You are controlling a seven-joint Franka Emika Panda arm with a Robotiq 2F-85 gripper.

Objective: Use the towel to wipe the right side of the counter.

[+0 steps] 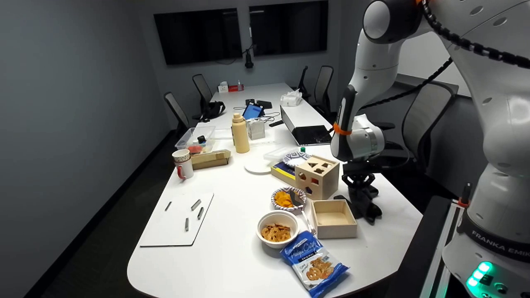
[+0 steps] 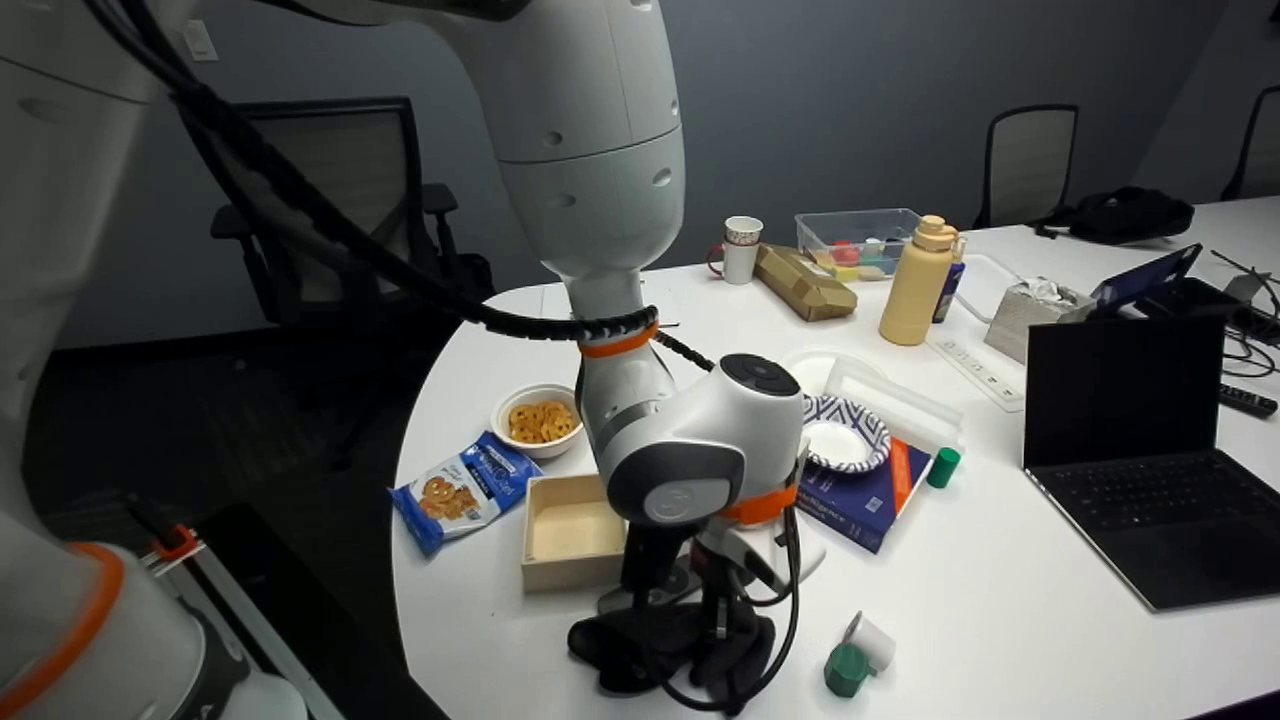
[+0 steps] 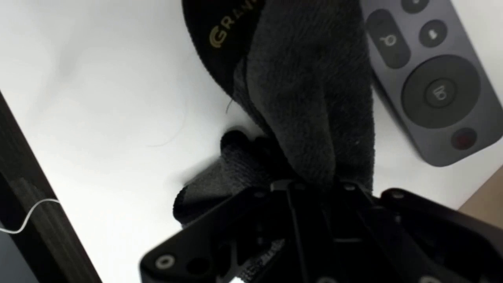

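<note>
Charcoal cloth, the towel (image 3: 310, 90) lay bunched on the white surface (image 3: 118, 149), and the hand (image 3: 316, 186) was clamped on it. In the wrist view an edge of the surface slanted down the left, with a bare strip between it and the towel; opposite, a grey remote control (image 3: 436, 90) lay just beside the cloth. In an exterior view the towel sat near the surface's right edge, close to an open wooden box (image 1: 337, 231), while wider open room stretched between a white bowl (image 1: 271, 244) of pretzel crisps (image 1: 276, 232) and a white board (image 1: 163, 234). Gold letters on the towel's black part began "GRAV", the end hard to make out. A blue snack bag (image 1: 313, 263) said "Crisps" and "ORIGINAL"; the arm's base (image 1: 497, 238) bore "FRANKA EMIK", cut off at the side. A blue book (image 2: 860, 510) had a title too small to read.
</note>
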